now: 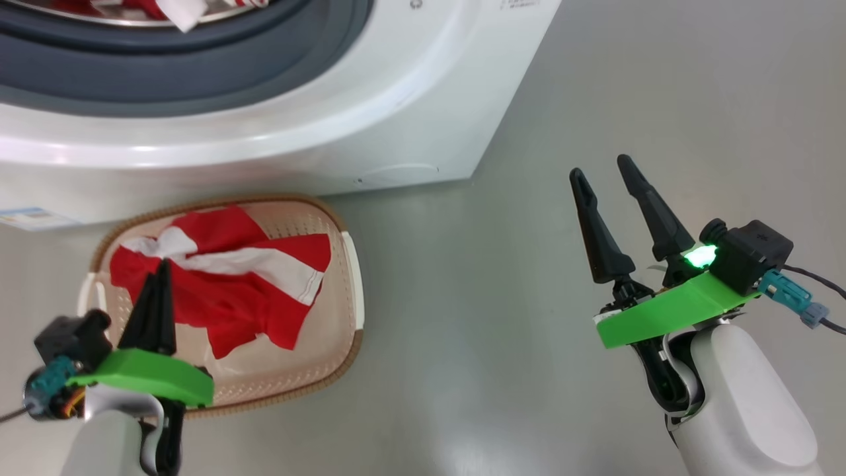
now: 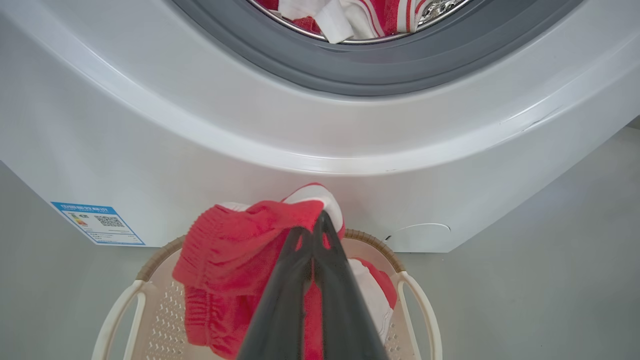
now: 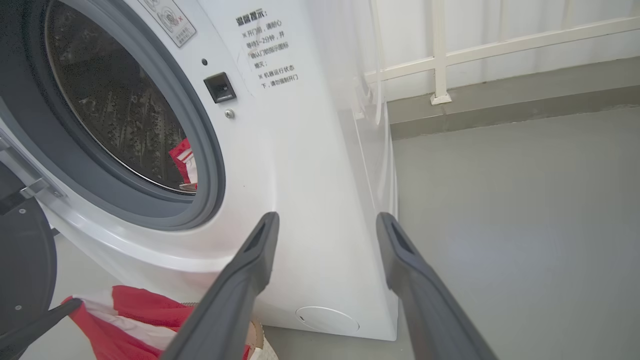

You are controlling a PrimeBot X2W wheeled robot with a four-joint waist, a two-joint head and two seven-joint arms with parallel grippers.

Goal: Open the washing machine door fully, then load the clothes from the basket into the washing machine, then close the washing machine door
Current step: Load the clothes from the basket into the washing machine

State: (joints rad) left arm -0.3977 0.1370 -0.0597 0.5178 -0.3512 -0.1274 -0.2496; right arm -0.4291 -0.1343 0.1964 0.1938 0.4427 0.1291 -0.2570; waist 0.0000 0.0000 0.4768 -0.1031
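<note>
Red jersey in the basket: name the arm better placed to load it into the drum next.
Left. The left jaws are shut on the red jersey over the basket, below the drum; the right jaws stand open beside the machine.

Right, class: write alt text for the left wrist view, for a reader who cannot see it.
The left gripper, its dark fingers shut, pinches a bunched red jersey above the cream basket. Behind stands the white washing machine, with more red and white clothes already inside its grey-sealed drum.

clothes in basket, basket before washing machine
</note>
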